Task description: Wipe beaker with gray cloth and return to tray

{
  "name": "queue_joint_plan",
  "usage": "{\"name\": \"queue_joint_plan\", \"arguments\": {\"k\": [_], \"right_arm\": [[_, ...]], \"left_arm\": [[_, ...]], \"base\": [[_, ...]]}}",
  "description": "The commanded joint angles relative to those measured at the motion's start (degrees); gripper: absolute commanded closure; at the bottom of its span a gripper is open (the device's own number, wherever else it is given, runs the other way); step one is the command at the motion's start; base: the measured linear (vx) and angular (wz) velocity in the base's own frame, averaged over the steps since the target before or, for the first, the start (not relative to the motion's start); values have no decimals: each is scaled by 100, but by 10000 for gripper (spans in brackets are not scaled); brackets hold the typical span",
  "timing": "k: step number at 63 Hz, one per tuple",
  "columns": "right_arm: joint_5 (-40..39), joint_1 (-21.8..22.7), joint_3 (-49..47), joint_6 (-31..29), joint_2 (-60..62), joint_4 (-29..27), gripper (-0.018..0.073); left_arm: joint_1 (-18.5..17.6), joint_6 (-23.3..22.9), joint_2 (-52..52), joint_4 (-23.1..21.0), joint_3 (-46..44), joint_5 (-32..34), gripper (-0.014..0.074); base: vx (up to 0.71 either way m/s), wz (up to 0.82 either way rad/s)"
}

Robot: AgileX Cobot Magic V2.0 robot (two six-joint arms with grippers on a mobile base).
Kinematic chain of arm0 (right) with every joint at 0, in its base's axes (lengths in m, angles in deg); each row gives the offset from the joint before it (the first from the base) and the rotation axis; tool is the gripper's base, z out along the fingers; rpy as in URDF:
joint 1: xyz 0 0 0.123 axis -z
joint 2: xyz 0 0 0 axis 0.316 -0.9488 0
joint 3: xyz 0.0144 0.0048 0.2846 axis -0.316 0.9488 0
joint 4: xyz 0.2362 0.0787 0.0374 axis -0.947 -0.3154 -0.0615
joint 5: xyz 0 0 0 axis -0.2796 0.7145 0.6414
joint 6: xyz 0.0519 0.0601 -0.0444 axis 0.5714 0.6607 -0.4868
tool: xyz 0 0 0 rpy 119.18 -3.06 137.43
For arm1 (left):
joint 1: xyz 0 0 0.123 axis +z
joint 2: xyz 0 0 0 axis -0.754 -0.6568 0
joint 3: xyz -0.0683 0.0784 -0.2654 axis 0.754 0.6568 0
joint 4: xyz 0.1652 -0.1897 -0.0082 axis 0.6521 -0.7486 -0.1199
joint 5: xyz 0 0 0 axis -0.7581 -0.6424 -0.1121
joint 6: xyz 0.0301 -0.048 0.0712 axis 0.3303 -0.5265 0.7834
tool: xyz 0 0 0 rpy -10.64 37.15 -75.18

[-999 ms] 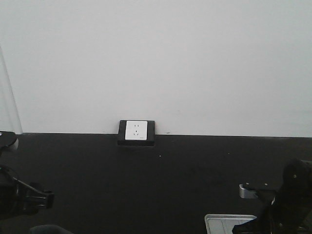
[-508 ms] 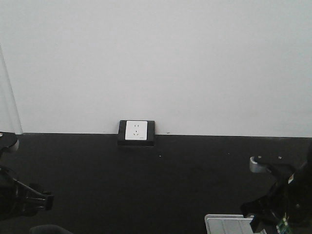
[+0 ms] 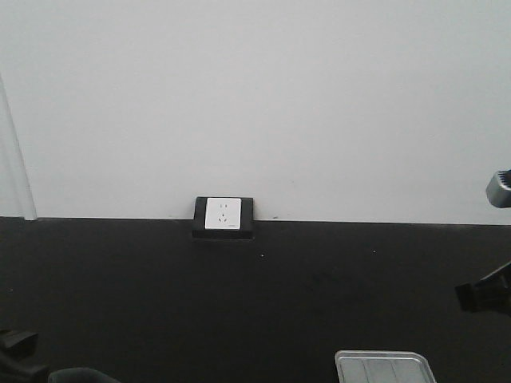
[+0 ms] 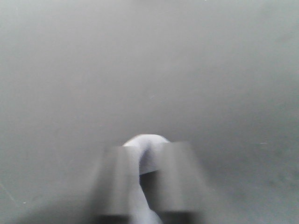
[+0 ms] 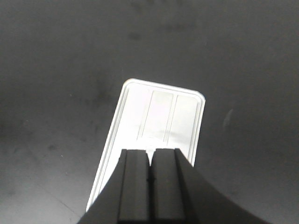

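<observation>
A dark tabletop (image 3: 263,303) meets a pale wall (image 3: 255,96), with a white wall socket (image 3: 223,214) in a black frame where the two join. The silver tray (image 3: 383,367) lies at the bottom edge of the front view, right of centre, with only its far end showing.

Half a second ago the right arm (image 3: 489,291) stood low beside the tray. It has since risen and swung out, so only a dark piece and a metal part show at the right edge. The left arm (image 3: 16,351), earlier at the left edge, has dropped toward the bottom left corner. The tray, once partly covered by the right arm, is now uncovered.

From the right wrist, the right gripper (image 5: 150,175) hangs over the near end of the tray (image 5: 187,116), its two dark fingers (image 5: 133,186) pressed together with nothing between them.

From the left wrist, the picture is blurred. The left gripper (image 4: 142,179) has its fingers (image 4: 114,182) close around a pale rounded thing (image 4: 145,149) above the tabletop. Whether it grips it cannot be told.

A dark lump at the bottom left of the front view may be the cloth (image 3: 84,375); it is too dim to be sure.
</observation>
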Motion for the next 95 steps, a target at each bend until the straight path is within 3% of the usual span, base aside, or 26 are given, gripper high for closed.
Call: {"name": "queue_joint_plan", "arguments": {"k": [1,19,50,61,70,83,95], "right_arm": [[-263,27,-142,-60,275,2,573],[-281,27,-142,-60,429,2,571],[-281,27,-142,-60,429,2,571],[-281,27,-142,-60,429,2,571],[-281,27,-142,-60,426,-8,571],[-281,27,-142,-60,426,-8,571],[-281,27,-142,-60,426,-2,571]], "left_arm": [[0,19,644,19,239,676,606],[0,13,1884,13,597,360,604],[5,19,2111,39,661,323,603],[33,173,2817,34,1412,988,603],[561,461,3599,-230,2233,1689,603],[1468,1607,4573,-1521,3281,2047,603],[1782,1403,5309,-1600,4023,2257,603]], "base": [[0,0],[0,0],[0,0],[0,0],[0,0],[0,0],[0,0]]}}
